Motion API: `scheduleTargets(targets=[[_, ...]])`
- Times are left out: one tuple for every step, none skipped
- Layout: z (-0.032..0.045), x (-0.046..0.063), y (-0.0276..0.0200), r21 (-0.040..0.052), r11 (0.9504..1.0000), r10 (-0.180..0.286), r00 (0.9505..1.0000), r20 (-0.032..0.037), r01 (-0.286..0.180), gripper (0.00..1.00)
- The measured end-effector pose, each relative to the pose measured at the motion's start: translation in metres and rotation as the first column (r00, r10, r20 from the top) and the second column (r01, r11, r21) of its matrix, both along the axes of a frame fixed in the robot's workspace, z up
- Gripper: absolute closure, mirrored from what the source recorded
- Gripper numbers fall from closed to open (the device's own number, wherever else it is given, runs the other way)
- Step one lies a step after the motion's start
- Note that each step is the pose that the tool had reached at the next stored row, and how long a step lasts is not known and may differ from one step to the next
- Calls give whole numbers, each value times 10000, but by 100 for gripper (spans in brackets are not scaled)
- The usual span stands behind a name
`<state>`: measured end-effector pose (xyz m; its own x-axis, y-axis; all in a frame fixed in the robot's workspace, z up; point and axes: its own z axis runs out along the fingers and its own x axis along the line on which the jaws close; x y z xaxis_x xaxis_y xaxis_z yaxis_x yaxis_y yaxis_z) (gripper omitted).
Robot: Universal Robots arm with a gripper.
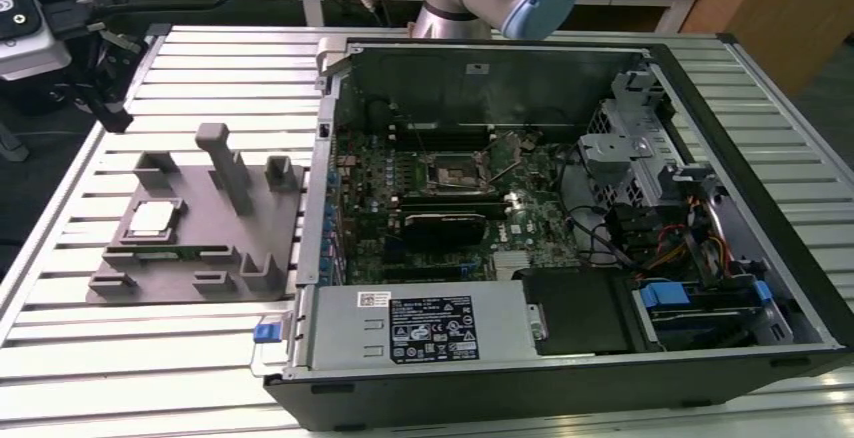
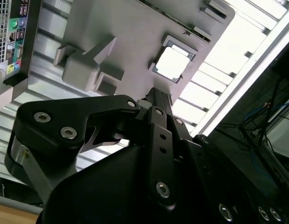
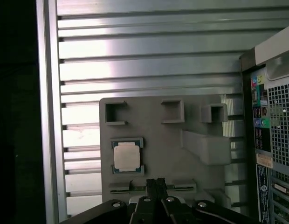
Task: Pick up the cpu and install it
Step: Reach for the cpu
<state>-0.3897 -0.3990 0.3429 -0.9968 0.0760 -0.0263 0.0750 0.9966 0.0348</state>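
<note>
The cpu (image 1: 150, 220) is a small square chip with a pale silver lid, lying flat in a recess of the grey tray (image 1: 214, 198) at the exterior view's left. Both wrist views look down on the cpu (image 3: 127, 156) (image 2: 174, 63) from well above. My gripper (image 3: 156, 182) (image 2: 157, 93) hangs high over the tray's edge, a short way from the chip. Its black fingers are pressed together with nothing between them. The motherboard's open socket (image 1: 450, 170) lies inside the computer case (image 1: 721, 98).
The open computer case fills the exterior view's middle and right, with cables (image 1: 667, 233) and a power supply (image 1: 427, 328) inside. The tray has upright posts (image 1: 220, 153) and stands on a slatted metal table (image 1: 160, 358). The case's rear ports (image 3: 261, 116) sit beside the tray.
</note>
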Motion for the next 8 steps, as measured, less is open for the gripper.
scheduleTargets(targets=[[-10,-9,0,-1,10000,0,10000,0,0,89],[-20,-19,0,-2,10000,0,10000,0,0,89],[-31,-29,0,-4,10000,0,10000,-1,0,89],[-42,-39,0,-5,10000,0,10000,-1,0,89],[-53,-48,0,-6,10000,0,10000,0,0,89],[-63,-58,0,-8,10000,0,10000,-1,0,89],[-73,-68,0,-10,10000,0,10000,-2,0,89],[-85,-77,0,-11,10000,0,10000,-2,0,89]])
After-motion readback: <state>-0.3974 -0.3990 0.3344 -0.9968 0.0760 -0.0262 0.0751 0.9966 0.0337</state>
